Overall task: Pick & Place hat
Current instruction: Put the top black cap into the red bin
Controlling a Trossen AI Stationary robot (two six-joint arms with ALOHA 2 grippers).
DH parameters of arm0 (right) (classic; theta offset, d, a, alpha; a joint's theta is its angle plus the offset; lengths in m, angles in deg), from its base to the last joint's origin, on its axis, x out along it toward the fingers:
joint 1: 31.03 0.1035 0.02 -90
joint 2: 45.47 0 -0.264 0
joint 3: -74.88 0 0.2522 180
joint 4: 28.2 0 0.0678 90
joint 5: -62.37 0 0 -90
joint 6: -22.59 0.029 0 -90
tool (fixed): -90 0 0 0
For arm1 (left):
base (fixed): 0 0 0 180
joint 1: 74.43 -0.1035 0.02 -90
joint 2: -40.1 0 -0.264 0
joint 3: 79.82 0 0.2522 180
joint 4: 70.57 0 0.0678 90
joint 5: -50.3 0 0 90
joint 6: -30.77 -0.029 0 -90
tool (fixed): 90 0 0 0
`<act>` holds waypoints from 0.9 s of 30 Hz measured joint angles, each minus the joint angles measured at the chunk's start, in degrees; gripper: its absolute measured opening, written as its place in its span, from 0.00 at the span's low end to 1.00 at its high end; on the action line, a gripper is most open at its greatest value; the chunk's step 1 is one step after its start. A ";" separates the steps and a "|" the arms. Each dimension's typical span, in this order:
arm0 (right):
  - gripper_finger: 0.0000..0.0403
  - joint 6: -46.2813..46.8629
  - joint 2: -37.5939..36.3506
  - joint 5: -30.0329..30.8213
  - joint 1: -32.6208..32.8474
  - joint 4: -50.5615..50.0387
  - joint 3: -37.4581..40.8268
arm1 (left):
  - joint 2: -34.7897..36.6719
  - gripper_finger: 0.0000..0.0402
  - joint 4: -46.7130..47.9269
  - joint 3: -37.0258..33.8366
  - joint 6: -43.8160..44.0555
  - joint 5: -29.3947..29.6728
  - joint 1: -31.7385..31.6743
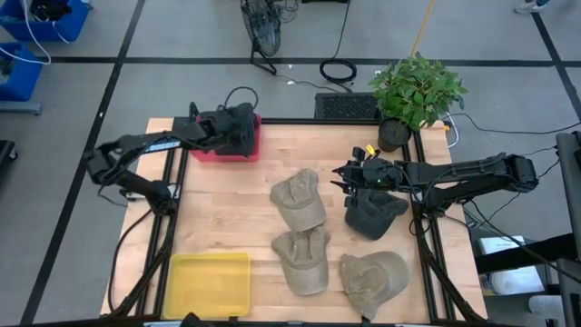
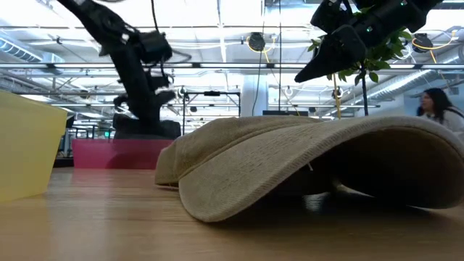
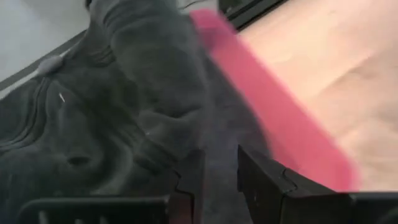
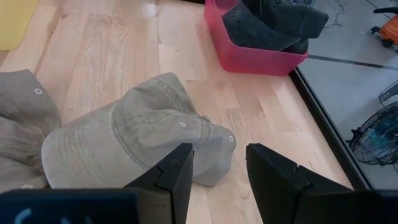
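Note:
A dark grey hat lies in the pink bin at the table's far left. My left gripper is closed on it, its fingers a narrow gap apart with its cloth between them. Three tan hats and a second dark hat lie crown up on the wood. My right gripper stands open in the air between the far tan hat and the dark hat on the table, touching neither.
A yellow bin stands at the near left corner. A potted plant is at the far right corner, behind my right arm. Bare wood lies between the pink bin and the hats. A person shows in the room beyond.

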 joint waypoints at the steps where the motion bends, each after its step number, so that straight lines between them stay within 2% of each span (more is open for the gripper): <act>1: 0.33 -0.02 0.00 0.00 0.00 0.00 0.00 | -1.14 0.24 -0.01 0.00 -0.25 0.01 -0.81; 7: 0.33 -0.47 0.01 0.06 0.00 -0.56 0.00 | -4.91 0.25 4.21 0.07 -3.20 -0.04 -4.60; 13: 0.33 -0.50 0.01 0.09 0.00 -0.55 0.00 | -4.18 0.25 7.46 0.15 -10.03 -3.68 -5.19; 16: 0.33 -0.31 0.01 0.11 0.00 -0.52 0.00 | -3.09 0.25 8.13 -0.02 -15.00 -6.35 -4.14; 21: 0.33 -0.28 0.01 0.11 0.00 -0.48 0.00 | -2.72 0.25 8.61 -0.02 -21.87 -14.44 -2.37; 24: 0.33 -0.27 0.01 0.11 0.00 -0.48 0.00 | -2.70 0.25 9.63 -0.02 -24.50 -14.45 -1.69; 27: 0.33 -0.27 0.01 0.11 0.00 -0.48 0.00 | -2.59 0.25 10.29 0.46 -24.88 -9.99 -1.04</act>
